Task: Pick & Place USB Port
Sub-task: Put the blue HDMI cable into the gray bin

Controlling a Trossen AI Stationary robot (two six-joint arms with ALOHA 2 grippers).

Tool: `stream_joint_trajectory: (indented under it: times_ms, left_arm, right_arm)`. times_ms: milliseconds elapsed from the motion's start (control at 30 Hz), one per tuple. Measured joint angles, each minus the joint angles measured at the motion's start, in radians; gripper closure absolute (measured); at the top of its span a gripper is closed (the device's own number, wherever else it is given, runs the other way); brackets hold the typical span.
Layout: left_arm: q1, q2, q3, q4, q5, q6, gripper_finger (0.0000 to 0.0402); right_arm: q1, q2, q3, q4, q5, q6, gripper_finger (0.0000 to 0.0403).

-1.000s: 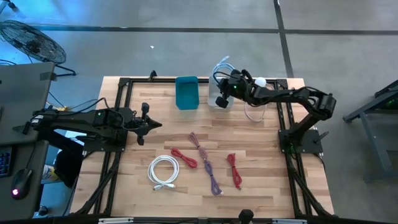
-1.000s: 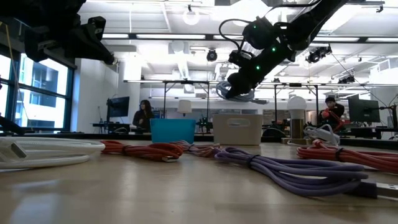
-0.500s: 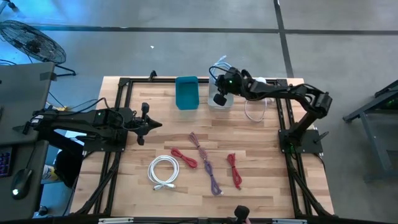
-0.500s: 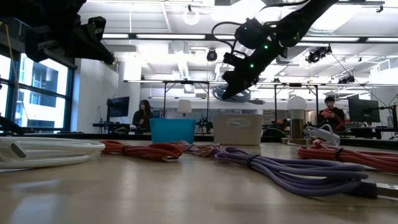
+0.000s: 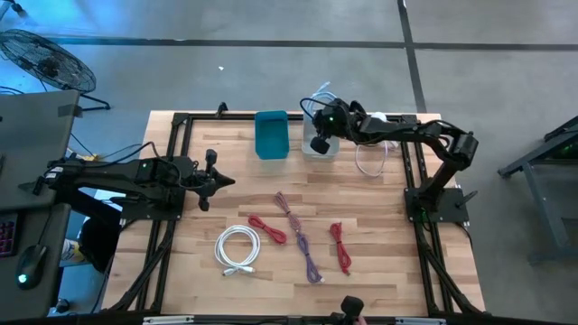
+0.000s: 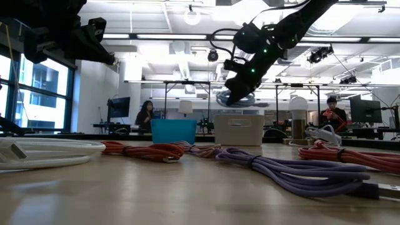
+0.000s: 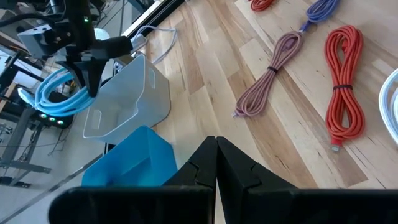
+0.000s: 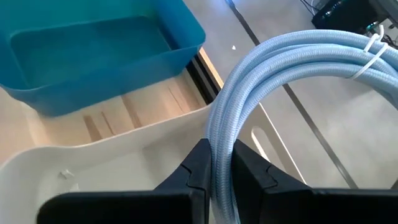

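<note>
My right gripper [image 5: 320,135] is shut on a coiled light-blue cable [image 8: 283,68] above the white bin [image 5: 318,150] at the table's far side. The coil also shows in the low view [image 6: 234,98] and in the left wrist view [image 7: 55,98]. A blue bin [image 5: 271,134] stands to the left of the white bin. My left gripper [image 7: 216,148] is shut and empty, level over the table's left part [image 5: 213,181]. My right gripper pinches several strands of the light-blue coil [image 8: 219,146] between its two fingers. The coil is lifted clear and reaches out beyond the fingertips, above the white bin's [image 8: 93,174] open top. A white tie [image 8: 372,50] binds the coil at its far side.
On the table's near half lie a white cable coil [image 5: 237,247], two red cables [image 5: 267,229] [image 5: 340,246], a mauve one [image 5: 289,208] and a purple one [image 5: 308,257]. A loose white cable [image 5: 370,161] lies right of the white bin. People sit in the room beyond.
My right gripper has gone a little toward the table's left edge with the light-blue coil, staying shut on it and above the white bin. The coil stays lifted clear.
</note>
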Motion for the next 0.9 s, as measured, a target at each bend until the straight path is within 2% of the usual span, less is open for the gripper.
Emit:
stream_joint_trajectory:
  times_ms: [467,667,900]
  left_arm:
    - [0.000,0.000,0.000,0.000,0.001,-0.003,0.0401]
    - [0.000,0.000,0.000,0.001,0.001,-0.003,0.0401]
    - [0.000,0.000,0.000,0.000,0.002,-0.003,0.0401]
  right_arm:
    - [-0.001,0.000,0.000,-0.050,-0.008,-0.015,0.0373]
    - [-0.002,0.009,0.000,-0.050,-0.033,-0.012,0.0348]
    - [-0.010,0.073,0.000,-0.051,-0.029,-0.015,0.0363]
